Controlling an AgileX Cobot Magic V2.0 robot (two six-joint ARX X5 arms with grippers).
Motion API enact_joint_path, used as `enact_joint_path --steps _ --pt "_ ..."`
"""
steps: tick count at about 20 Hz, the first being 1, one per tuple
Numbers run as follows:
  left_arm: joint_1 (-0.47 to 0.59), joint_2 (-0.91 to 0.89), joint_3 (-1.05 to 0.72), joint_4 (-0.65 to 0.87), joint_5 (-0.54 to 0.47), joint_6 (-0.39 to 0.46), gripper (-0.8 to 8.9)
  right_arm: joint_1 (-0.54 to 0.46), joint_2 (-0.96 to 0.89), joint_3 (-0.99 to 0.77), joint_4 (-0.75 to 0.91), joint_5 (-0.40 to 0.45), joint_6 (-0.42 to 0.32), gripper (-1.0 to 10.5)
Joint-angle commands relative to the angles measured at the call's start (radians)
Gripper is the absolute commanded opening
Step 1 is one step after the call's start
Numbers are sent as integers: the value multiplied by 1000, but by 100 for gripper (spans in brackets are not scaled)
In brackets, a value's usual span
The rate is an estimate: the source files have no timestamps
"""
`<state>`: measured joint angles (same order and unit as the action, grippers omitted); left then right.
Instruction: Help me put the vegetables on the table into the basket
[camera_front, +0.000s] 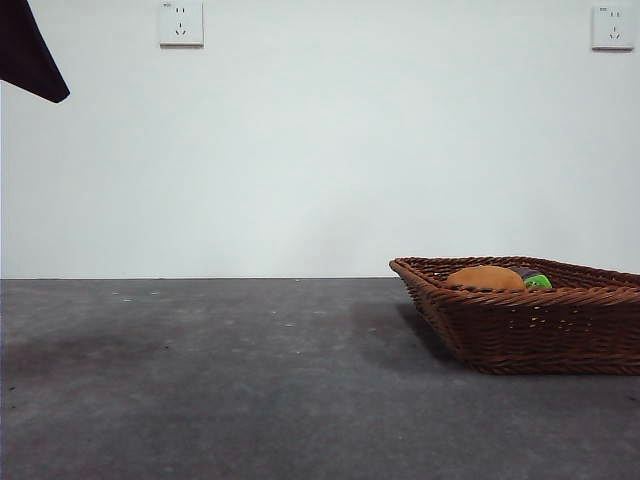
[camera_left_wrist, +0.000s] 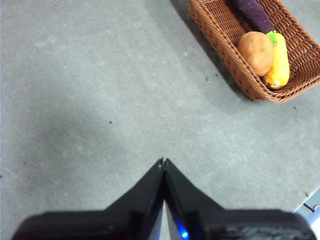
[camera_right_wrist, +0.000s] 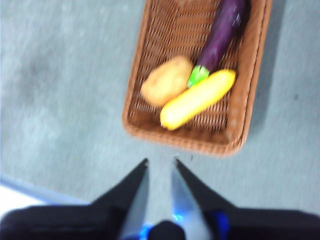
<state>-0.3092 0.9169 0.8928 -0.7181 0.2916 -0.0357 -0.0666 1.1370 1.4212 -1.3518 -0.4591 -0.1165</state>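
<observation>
Three vegetables (camera_right_wrist: 192, 97) lie in the basket (camera_right_wrist: 150, 60), seemingly touching.

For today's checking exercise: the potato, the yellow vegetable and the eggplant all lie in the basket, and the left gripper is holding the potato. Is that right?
Not quite. The left gripper holds nothing: in the left wrist view its jaws are shut and empty over the bare table. The potato, the yellow vegetable and the eggplant do all lie in the basket.

We count one shallow brown woven wicker basket (camera_right_wrist: 250, 100), one brown oval potato (camera_right_wrist: 165, 87), one yellow oblong vegetable (camera_right_wrist: 197, 98), one purple green-capped eggplant (camera_right_wrist: 222, 30), and two white wall sockets (camera_front: 181, 23).
</observation>
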Motion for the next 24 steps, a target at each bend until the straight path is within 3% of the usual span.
enact_joint_path --steps 1,11,24 --pt "3 2 -1 1 4 15 -8 2 -31 2 -24 -14 -56 -16" --pt "3 2 -1 2 0 14 -4 2 -61 2 -24 -29 -44 -5" --pt "3 2 -1 3 -2 15 -4 2 -60 2 -24 105 -45 1"
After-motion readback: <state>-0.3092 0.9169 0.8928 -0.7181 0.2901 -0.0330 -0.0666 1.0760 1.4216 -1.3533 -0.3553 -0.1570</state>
